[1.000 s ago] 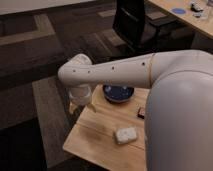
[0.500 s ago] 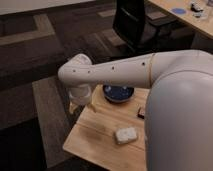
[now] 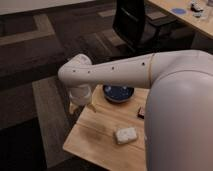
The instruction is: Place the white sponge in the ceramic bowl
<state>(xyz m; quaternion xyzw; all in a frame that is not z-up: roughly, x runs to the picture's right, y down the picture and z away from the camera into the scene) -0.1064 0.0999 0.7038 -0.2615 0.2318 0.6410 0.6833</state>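
The white sponge (image 3: 125, 135) lies flat on the wooden table (image 3: 95, 140), near its front right. The dark blue ceramic bowl (image 3: 118, 93) stands at the table's far edge, partly hidden behind my arm. My arm reaches from the right across the table and bends down at the left. My gripper (image 3: 83, 105) hangs over the table's far left corner, left of the bowl and well up-left of the sponge. It holds nothing that I can see.
A small black box (image 3: 141, 112) lies at the table's right side, partly hidden by my arm. A black office chair (image 3: 135, 22) stands behind the table. A desk (image 3: 187, 15) with small items is at the top right. Dark carpet surrounds the table.
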